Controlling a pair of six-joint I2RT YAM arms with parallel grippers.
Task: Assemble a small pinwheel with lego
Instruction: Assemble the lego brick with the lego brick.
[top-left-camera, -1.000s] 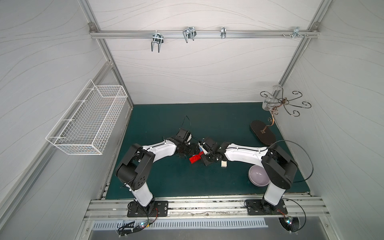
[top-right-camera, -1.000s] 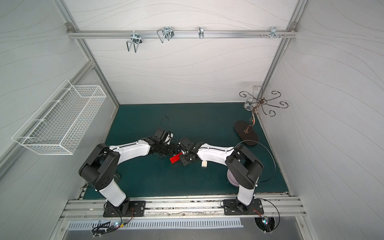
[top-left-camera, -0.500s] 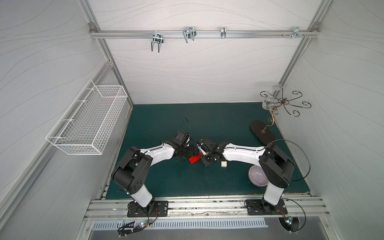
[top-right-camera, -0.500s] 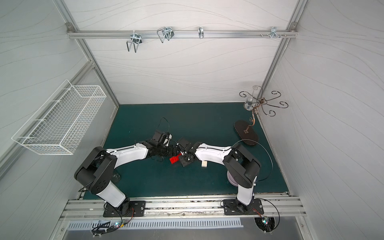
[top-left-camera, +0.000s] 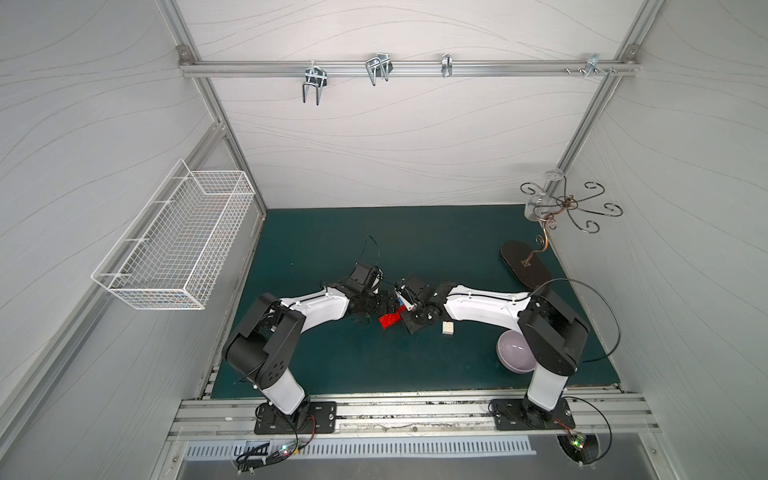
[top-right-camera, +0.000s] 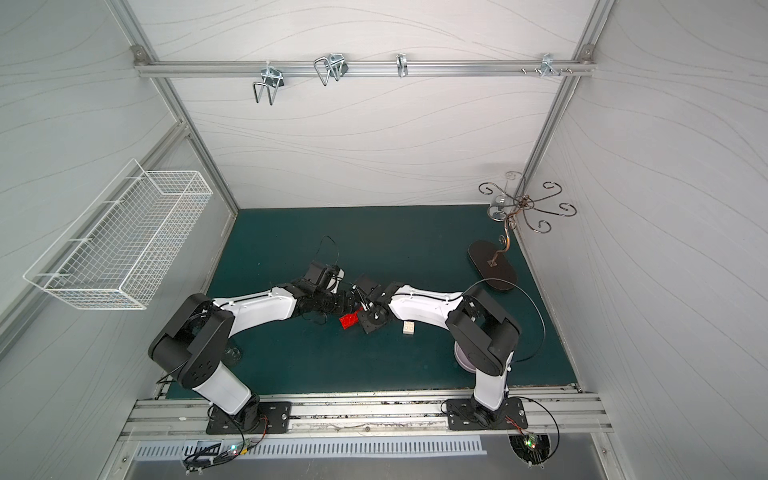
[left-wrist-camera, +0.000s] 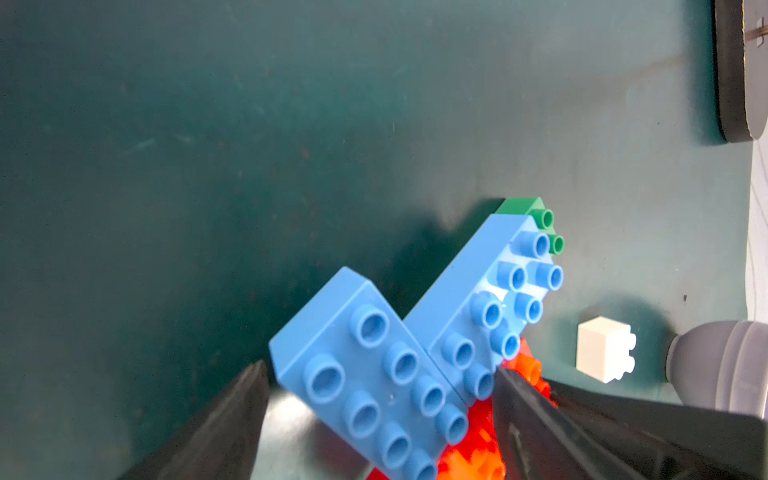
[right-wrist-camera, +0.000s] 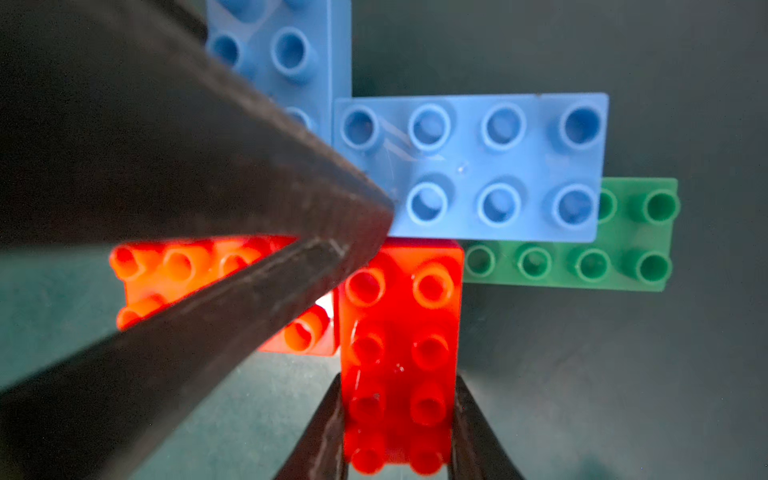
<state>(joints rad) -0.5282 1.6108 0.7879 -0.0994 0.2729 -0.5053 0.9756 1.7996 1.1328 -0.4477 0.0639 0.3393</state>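
The pinwheel lies mid-mat between both arms. In the right wrist view it shows two blue bricks, two red bricks and a green stem under them. My right gripper is shut on the sides of one red brick. My left gripper is open astride a blue brick, with a gap on one side. One of its fingers covers part of the other red brick. A loose white brick sits on the mat beside the right arm.
A lilac bowl sits by the right arm's base, partly hidden by the arm. A dark oval stand base with curled metal hooks stands at the back right. A white wire basket hangs on the left wall.
My left gripper's jaws have spread wider around the blue brick, and the left arm has sunk lower. The right gripper keeps its hold on the red brick.
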